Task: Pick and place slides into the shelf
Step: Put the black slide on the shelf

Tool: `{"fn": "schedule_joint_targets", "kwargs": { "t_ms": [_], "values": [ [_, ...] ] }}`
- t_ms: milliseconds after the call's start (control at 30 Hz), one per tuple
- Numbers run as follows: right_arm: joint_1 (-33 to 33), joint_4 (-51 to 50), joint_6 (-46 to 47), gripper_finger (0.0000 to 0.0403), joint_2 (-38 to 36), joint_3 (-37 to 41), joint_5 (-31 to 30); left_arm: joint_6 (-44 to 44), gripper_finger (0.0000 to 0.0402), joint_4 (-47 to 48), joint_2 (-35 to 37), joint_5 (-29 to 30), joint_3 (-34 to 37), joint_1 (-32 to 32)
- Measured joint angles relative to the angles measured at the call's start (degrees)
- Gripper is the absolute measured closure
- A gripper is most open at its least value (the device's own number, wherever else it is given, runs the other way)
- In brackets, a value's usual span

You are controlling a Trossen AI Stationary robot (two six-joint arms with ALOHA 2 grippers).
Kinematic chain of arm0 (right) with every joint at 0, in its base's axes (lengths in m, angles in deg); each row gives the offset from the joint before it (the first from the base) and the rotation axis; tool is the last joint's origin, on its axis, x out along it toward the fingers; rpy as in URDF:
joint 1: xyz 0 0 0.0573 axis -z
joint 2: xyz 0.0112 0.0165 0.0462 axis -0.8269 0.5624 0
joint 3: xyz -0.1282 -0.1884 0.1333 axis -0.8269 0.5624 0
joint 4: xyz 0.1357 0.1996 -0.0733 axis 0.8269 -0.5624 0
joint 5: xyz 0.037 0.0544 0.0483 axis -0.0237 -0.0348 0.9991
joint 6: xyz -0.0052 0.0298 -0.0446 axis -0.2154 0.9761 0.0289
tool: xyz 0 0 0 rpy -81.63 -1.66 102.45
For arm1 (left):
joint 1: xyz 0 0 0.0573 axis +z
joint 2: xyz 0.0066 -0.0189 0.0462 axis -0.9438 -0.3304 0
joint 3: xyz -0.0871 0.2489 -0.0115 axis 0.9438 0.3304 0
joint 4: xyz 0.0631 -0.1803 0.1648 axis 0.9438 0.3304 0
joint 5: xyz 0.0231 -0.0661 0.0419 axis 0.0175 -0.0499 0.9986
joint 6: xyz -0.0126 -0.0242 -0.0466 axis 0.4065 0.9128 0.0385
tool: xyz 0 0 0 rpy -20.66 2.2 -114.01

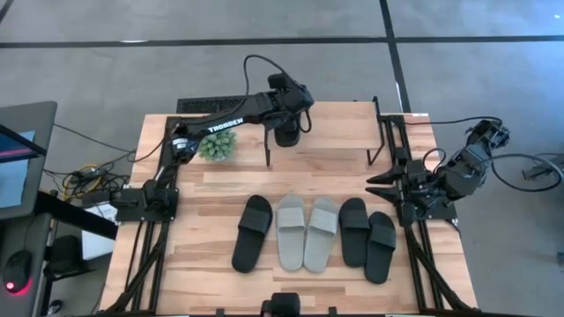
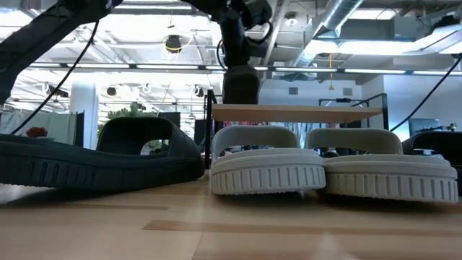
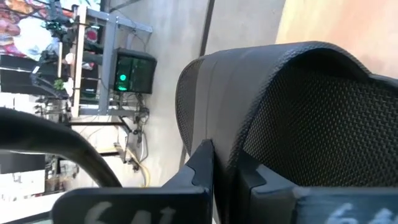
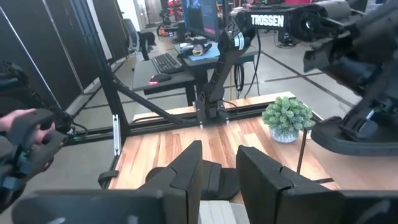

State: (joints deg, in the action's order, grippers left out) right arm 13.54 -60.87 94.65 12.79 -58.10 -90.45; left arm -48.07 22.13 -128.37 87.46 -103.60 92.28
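The left gripper [image 1: 287, 123] is closed on a black slide [image 1: 287, 134] above the shelf's [image 1: 344, 123] left edge. The right gripper [image 1: 381, 181] waits half-open beside the table's right edge; five slides [image 1: 310, 231] lie in front.

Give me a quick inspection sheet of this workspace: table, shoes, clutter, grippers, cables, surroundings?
Surface: light wooden plank tabletop, on a black metal frame.
Job's things: five slide sandals lie in a row: one matte black slide, a light grey pair, a second matte black pair. A sixth black slide is over the low wooden-topped shelf.
Clutter: small green potted plant beside the shelf.
Grippers: left gripper shut on the sixth black slide at the shelf; right gripper waits at the table's right edge, open, nothing between its fingers.
Cables: black cables trail on the floor by both arms.
Surroundings: grey floor, desk with monitor and keyboard; a person's hand.
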Motion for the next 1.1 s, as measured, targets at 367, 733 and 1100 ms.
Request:
{"fn": "schedule_joint_targets", "kwargs": {
  "t_ms": [367, 733, 1100],
  "values": [
    [0.0, 0.0, 0.8, 0.0315, 0.0, 0.0, 0.0, 1.0, 0.0401, 3.3, -3.3, 0.1, -0.1, -0.3],
    [0.0, -0.5, 1.4, 0.0315, 0.0, 0.0, 0.0, -1.3, 0.0382, 7.6, -3.4, -0.1, -0.1, -0.4],
    [0.0, -0.5, 1.4, 0.0315, 0.1, 0.0, 0.2, -4.7, 0.0387, 9.0, -3.5, 2.4, 0.0, -1.1]
  ]
}}
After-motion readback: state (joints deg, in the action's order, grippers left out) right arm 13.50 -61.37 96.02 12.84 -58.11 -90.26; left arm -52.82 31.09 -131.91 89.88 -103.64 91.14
